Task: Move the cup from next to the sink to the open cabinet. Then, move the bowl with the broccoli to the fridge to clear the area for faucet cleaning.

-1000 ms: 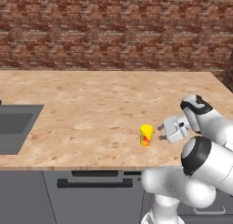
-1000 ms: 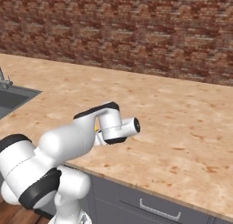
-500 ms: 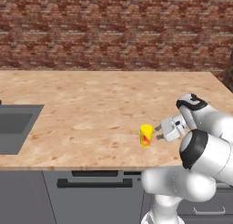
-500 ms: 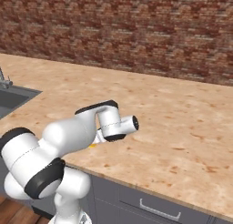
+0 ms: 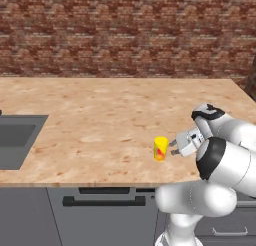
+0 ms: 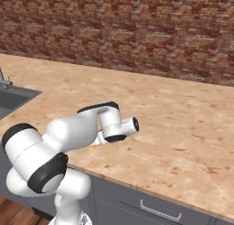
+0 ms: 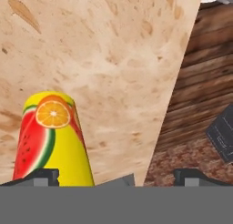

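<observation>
The white arm folds low over the front edge of the table (image 5: 100, 125), its wrist turned sideways so the end effector (image 5: 173, 145) points level at the cup (image 5: 160, 148). The jaws stand wide apart with nothing held; in the hand view the cup (image 7: 52, 139) lies toward one fingertip (image 7: 41, 176), off the middle of the gap. The yellow tumbler stands upright near the table's front edge, well apart from the sink (image 5: 17, 140) at the left. Farther back runs the brick wall (image 5: 125, 35).
</observation>
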